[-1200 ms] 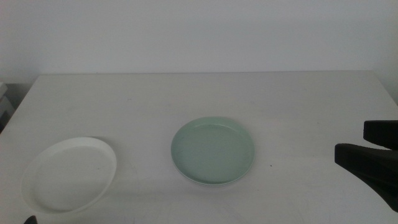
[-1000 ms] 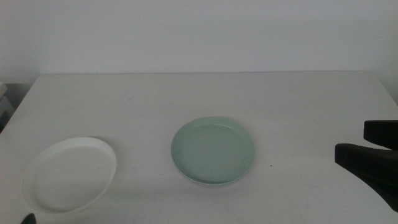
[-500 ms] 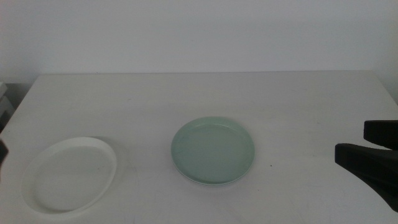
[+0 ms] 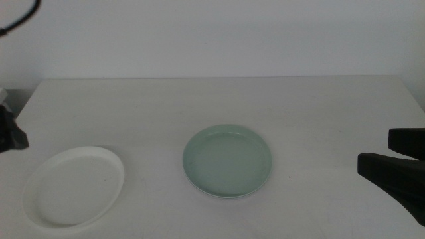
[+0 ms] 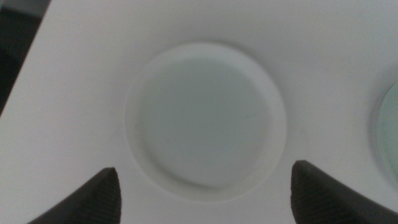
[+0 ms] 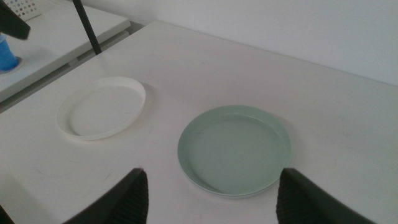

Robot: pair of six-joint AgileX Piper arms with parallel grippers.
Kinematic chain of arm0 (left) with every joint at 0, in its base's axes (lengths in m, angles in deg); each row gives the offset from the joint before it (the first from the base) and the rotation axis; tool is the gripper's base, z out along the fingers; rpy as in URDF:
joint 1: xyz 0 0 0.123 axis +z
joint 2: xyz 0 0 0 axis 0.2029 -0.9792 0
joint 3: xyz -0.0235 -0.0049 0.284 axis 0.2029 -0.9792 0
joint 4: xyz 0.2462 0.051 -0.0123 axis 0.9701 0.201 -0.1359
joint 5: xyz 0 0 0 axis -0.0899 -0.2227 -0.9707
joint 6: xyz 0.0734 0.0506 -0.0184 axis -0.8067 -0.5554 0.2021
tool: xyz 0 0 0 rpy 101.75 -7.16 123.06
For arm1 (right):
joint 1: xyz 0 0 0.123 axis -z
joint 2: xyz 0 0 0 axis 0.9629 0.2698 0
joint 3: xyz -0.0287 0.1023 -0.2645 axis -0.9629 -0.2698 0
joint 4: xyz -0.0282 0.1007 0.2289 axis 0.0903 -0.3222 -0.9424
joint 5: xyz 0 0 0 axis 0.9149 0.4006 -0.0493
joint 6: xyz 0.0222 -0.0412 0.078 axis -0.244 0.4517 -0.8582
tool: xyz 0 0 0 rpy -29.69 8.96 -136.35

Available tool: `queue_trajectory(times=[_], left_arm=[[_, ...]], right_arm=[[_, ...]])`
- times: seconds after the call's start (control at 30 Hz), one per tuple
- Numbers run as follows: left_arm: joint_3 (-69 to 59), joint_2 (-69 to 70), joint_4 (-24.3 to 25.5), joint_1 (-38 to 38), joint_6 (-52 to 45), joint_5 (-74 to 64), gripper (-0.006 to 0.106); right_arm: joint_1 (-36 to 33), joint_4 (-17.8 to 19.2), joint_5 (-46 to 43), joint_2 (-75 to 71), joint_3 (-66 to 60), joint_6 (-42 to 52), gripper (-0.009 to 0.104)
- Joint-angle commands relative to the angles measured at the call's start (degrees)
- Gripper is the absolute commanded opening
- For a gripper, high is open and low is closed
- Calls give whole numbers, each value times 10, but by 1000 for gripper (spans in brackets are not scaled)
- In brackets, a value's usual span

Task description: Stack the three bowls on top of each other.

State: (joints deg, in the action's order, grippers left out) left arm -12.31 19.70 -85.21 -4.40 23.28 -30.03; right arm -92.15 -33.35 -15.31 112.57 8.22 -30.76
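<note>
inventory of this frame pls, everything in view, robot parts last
white bowl: 1, white, near left part of the table, alone
green bowl: 1, pale mint green, table centre; a paler rim shows under its near edge, so it seems to sit on another dish, colour hard to tell
table: 1, white
side surface: 1, white, beyond the table on the white bowl's side; holds a blue object and a white basket, both cut off
left gripper: 1, dark, open, above the white bowl
right gripper: 1, dark, open, at the right edge of the table, waiting
</note>
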Motion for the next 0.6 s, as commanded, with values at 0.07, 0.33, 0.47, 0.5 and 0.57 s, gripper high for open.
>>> queue_trajectory(times=[0.07, 0.33, 0.47, 0.5, 0.57], left_arm=[[21, -27, 3, 1, 8, 23, 105], [27, -103, 31, 7, -29, 65, 105], [44, -163, -2, 69, -104, 52, 105], [49, -178, -22, 83, -143, 54, 105], [55, -204, -52, 103, -207, 61, 105]], right_arm=[[4, -11, -29, 0, 13, 7, 52], [4, -11, -29, 0, 13, 7, 52], [4, -11, -29, 0, 13, 7, 52], [4, -11, -29, 0, 13, 7, 52], [4, -11, -29, 0, 13, 7, 52]])
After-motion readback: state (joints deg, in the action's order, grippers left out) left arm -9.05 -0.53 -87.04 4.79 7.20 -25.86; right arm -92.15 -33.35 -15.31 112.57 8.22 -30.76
